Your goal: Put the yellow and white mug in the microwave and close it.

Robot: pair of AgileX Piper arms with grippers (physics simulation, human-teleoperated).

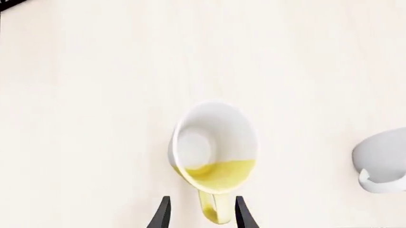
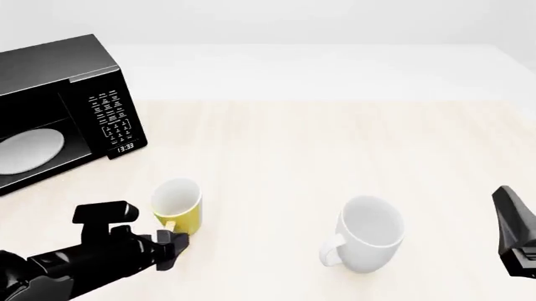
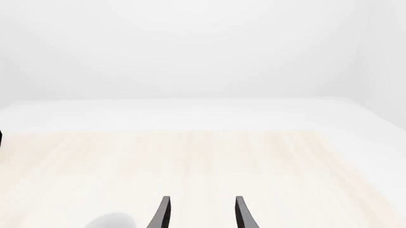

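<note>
A: At the table's near left edge, our left arm (image 2: 84,257) stretches low, its left gripper (image 1: 200,213) straddling the yellow and white mug (image 2: 177,204) at the handle.

B: Pale wood table (image 2: 335,150), white room beyond. Our right gripper (image 3: 200,213)?

A: Parted, empty, at the right edge.

B: And the left?

A: Fingers (image 1: 162,214) apart either side of the handle, not gripping. The mug stands upright, near the microwave (image 2: 63,106), its door open; the white mug (image 2: 365,233) is well apart.
</note>
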